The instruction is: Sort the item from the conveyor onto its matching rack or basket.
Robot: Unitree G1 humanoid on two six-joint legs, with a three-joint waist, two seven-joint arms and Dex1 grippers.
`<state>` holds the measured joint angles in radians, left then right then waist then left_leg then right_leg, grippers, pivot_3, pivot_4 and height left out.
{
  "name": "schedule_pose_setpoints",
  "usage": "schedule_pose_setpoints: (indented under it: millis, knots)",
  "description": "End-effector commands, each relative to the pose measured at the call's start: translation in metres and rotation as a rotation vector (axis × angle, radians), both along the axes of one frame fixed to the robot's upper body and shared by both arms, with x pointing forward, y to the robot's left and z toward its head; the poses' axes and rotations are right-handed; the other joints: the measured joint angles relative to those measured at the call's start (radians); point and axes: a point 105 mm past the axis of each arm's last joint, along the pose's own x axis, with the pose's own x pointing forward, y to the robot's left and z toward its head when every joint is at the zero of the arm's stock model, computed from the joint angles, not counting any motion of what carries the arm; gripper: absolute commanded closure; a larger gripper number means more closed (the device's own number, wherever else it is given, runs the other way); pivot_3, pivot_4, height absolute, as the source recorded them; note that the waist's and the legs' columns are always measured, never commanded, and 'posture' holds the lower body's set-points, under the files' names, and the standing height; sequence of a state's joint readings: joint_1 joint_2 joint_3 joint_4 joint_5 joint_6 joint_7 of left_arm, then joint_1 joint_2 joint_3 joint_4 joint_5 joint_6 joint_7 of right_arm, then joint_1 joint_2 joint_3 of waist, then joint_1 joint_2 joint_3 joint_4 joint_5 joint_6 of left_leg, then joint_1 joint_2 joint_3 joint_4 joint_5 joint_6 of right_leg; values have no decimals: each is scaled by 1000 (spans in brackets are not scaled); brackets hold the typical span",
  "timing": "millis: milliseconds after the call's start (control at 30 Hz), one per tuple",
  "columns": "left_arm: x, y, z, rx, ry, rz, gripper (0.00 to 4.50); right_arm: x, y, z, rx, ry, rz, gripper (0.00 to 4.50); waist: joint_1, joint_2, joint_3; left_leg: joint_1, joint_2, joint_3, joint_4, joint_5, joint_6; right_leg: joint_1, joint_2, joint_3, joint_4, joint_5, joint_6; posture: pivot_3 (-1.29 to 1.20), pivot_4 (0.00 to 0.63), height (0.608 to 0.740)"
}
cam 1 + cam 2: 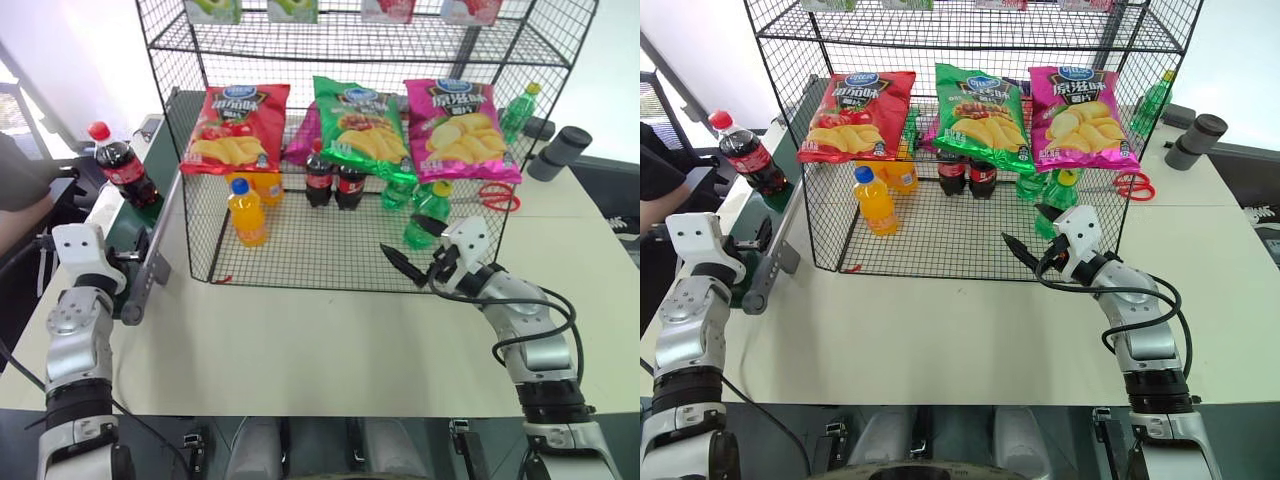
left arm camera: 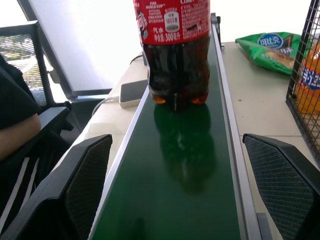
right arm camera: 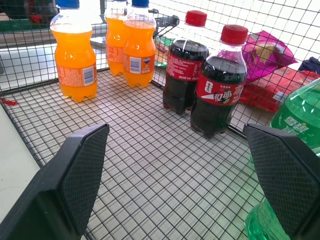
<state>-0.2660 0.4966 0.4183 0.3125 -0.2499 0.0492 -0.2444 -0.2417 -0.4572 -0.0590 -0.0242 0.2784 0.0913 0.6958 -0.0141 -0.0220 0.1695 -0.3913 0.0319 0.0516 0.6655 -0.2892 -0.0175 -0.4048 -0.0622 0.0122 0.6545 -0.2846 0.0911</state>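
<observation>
A pale table is shown, on which a tall black wire shelf is placed; its base is formed by a low, wide wire-mesh basket with short grid walls. Along the left edge of the table a long dark-green conveyor with grey metal side rails is seen, its rounded end lying nearest the robot. Three crisp bags are hung across the front of the shelf above the basket: a red bag, a green bag and a pink bag. Inside the basket, orange soda bottles are stood at the left, two cola bottles upright side by side in the middle, and green bottles at the right. The item to be sorted, a small cola bottle with red cap and red label, is seen upright on the conveyor belt, well apart from the basket. The left gripper is held level over the belt just short of this bottle, its two black fingers spread wide and nothing grasped. The right gripper is held at the front of the basket, pointed toward the cola bottles inside, likewise spread wide and empty. Red scissors are laid on the table behind the basket.
</observation>
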Motion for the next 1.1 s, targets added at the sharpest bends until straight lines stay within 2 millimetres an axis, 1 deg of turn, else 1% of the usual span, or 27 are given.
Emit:
schedule_pose_setpoints:
  millis: [33,300,400,600,733,767,800,833,867,933,1000,1067,1100]
  knots:
    - [-2,4,12,-3,-58,9,0,-5,0,16,2,-61,11,22,0,0,0,0,0,0,0,0,0,0,0,0,0,0,0,0,150,740]
    - [-6,7,9,-30,-70,23,0,-22,12,15,26,-10,120,22,-1,0,0,0,0,0,0,0,0,0,0,0,0,0,0,0,150,740]
    - [-7,10,7,-37,-72,35,0,-25,14,11,12,10,131,22,0,0,0,0,0,0,0,0,0,0,0,0,0,0,0,0,150,740]
    - [-8,12,7,-32,-76,52,0,-28,15,10,14,29,148,22,1,0,0,0,0,0,0,0,0,0,0,0,0,0,0,0,150,740]
    - [-9,15,6,-39,-78,67,0,-42,25,2,11,101,239,22,1,0,0,0,0,0,0,0,0,0,0,0,0,0,0,0,150,740]
    - [-9,15,5,-41,-79,65,549,-44,26,1,8,113,252,0,1,0,0,0,0,0,0,0,0,0,0,0,0,0,0,0,150,740]
    - [-9,14,5,-43,-80,63,881,-45,27,-1,0,119,258,0,1,0,0,0,0,0,0,0,0,0,0,0,0,0,0,0,150,740]
    - [-9,14,5,-42,-80,62,1350,-46,27,-2,-6,119,258,0,1,0,0,0,0,0,0,0,0,0,0,0,0,0,0,0,150,740]
    - [-10,14,5,-42,-79,61,1613,-46,27,-1,-6,118,257,0,1,0,0,0,0,0,0,0,0,0,0,0,0,0,0,0,150,740]
    - [-11,13,7,-32,-85,59,1636,-46,28,-1,-3,117,261,0,2,0,0,0,0,0,0,0,0,1,0,0,0,0,0,0,150,740]
    - [-13,14,17,-12,-120,54,1636,-48,32,0,0,120,280,0,2,0,0,1,0,-1,0,0,0,1,0,0,0,0,0,0,150,740]
    - [-14,13,35,4,-172,28,1636,-51,36,1,0,123,310,0,2,-1,0,0,0,-1,0,0,0,1,0,0,0,0,0,0,150,740]
    - [-13,10,51,12,-207,-9,1636,-54,38,0,-3,128,325,0,2,-1,0,0,0,-1,0,0,0,0,0,0,0,0,0,0,150,740]
